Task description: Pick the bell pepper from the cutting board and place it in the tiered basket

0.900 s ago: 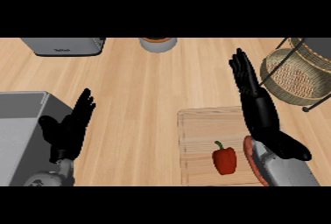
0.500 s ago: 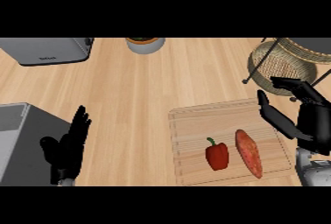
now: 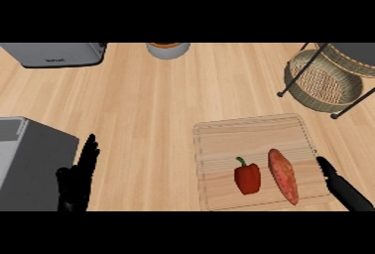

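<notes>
**Pepper Ungrasped; Neighbouring Vegetable Blocks the Approach**

Position of items. The glossy red bell pepper (image 3: 247,179) lies on its side on the pale rectangular wooden cutting board (image 3: 242,136), in the half nearer the robot, with its green stem pointing away. Just beside it, on its right, lies a long orange-red sweet potato (image 3: 283,176); a narrow gap appears to separate them. The round woven tiered basket (image 3: 321,85), in its black wire frame, stands well apart at the far right of the light wooden surface (image 3: 161,109).

Hands. The right hand (image 3: 341,187) shows at the board's near right corner, fingers straight, holding nothing. The left hand (image 3: 78,179) rests open, fingers up, at the lower left beside a grey box-shaped appliance (image 3: 29,163).

Risks, as judged:
1. The sweet potato sits between the right hand and the pepper. A sideways reach could shove it into the pepper, or the hand could close on the wrong item.
2. The pepper rests on a curved flank, so a touch from one side only may roll it away.
3. The basket's upper tier overhangs the lower bowl. A carried pepper could strike the rim or a frame rod, and an early release could land it outside.
</notes>
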